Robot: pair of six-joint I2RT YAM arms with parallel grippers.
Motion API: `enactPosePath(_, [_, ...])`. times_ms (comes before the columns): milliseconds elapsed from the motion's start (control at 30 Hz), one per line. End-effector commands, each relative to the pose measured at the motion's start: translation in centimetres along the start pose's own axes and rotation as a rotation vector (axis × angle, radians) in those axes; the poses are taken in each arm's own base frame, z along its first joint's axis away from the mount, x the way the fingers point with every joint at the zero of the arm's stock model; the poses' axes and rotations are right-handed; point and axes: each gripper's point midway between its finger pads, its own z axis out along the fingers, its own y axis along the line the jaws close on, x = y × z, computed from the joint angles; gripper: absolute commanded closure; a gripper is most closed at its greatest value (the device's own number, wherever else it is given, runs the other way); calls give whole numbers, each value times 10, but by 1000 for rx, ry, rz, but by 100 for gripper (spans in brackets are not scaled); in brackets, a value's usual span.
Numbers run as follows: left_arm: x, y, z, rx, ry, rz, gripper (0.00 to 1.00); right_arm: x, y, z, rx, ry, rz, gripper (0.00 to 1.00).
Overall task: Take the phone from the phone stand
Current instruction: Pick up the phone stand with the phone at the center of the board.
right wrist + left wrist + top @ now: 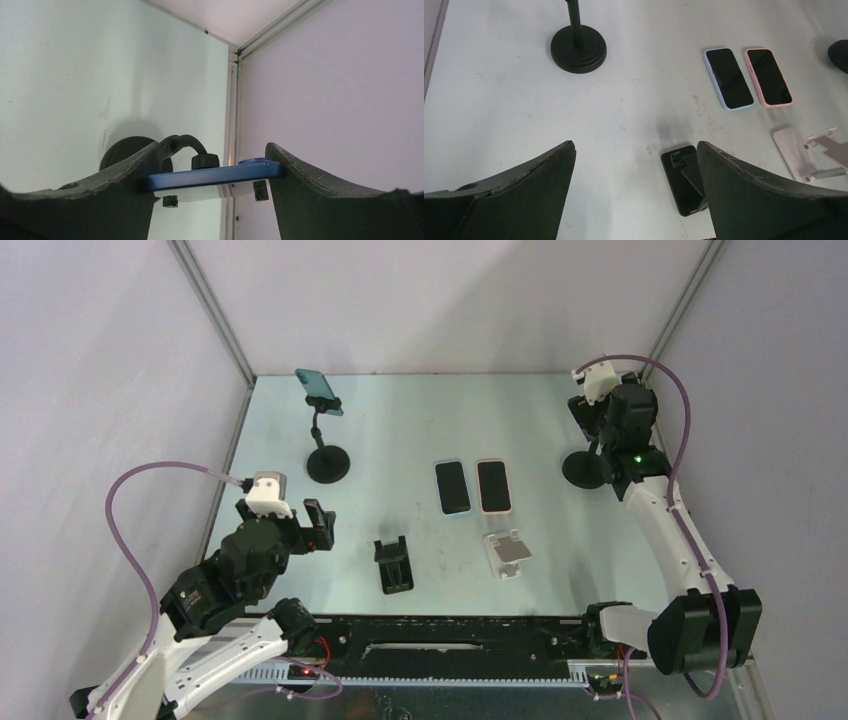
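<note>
Far right corner of the table (400, 410): the right gripper (211, 156) is clamped across a blue phone (210, 176), a finger pressed to each edge. The phone sits in the cradle of its stand (117, 150), above the round black base. The left gripper (635, 147) hangs near the front left, jaws wide apart, beside a black folding holder (676, 175)

On my right wrist feed, the right gripper (212, 147) has a finger against each end of the blue phone (210, 176), which lies edge-on between them. The phone stand (182, 140) curves down behind it to a round black base on the pale bench (75, 75), close to the enclosure's corner.
</note>
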Motion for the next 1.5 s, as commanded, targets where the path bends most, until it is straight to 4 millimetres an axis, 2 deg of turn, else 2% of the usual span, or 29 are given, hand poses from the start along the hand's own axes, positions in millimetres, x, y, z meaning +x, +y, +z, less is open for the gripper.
enactPosePath(0, [-3,3,3,-17,-21,3,2,-61,-26,-32,70,-208,31,100])
enactPosePath(133, [-2,2,4,-18,-15,6,2,-72,-9,-45,-6,-255,50,100])
enactPosePath(700, [-5,2,-2,9,-39,-9,2,-130,25,-105,-184,-498,137,100])
enactPosePath(767, [-6,2,-2,13,-42,-4,2,-137,33,-114,-220,-520,146,100])
enactPosePath(900, [-12,-5,-4,49,-44,21,2,-157,64,-133,-369,-552,128,100])
enactPosePath(933, [-16,-9,-5,67,-54,22,2,-167,73,-142,-408,-574,121,100])
enactPosePath(1167, [-44,-26,-16,170,-123,21,2,-199,111,-190,-570,-697,99,100])
enactPosePath(1300, [-52,-39,-24,263,-160,2,2,-211,133,-221,-686,-787,67,100])
enactPosePath(1333, [-51,-47,-26,308,-162,1,0,-213,136,-226,-702,-798,65,100])
enactPosePath(1467, [-45,-63,-27,387,-127,21,6,-212,156,-249,-798,-827,41,100])
